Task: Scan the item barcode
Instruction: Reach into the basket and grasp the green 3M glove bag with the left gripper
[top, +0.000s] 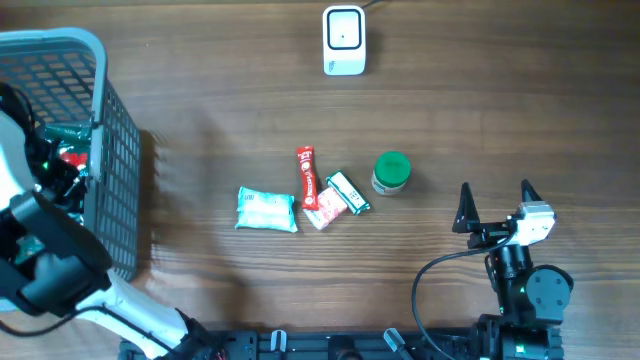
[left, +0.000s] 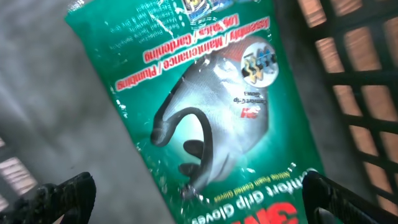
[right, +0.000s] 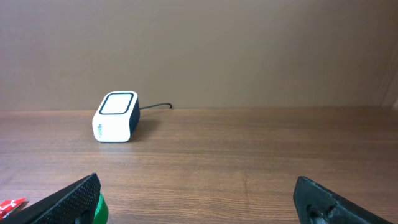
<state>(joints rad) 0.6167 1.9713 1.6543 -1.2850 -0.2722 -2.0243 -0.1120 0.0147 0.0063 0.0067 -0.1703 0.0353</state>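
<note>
Black right tool (top: 496, 195): near right of the wooden desk (top: 200, 80), jaws spread wide with nothing between them, pointing toward the far side.
Left tool (left: 199, 202): down inside the basket at the left, jaws spread wide, gripping nothing.
Glove pack (left: 205, 106): green with a grey glove printed on it, lying on the basket floor just below the left tool, not pinched.
Basket (top: 115, 150): grey mesh, at the left edge of the desk.
Teal packet (top: 266, 210): mid-desk, leftmost of the loose items.
Red-and-white packet (top: 325, 207): just right of the teal packet.
Green-and-white box (top: 349, 192): tilted, against the right side of the red-and-white packet.
Red stick sachet (top: 306, 175): lying near-to-far, its near end at the red-and-white packet.
Green-lidded jar (top: 391, 172): just right of the green-and-white box.
Barcode scanner (top: 344, 40): white, far centre, well apart from the loose items, its cable running off the far edge.
</note>
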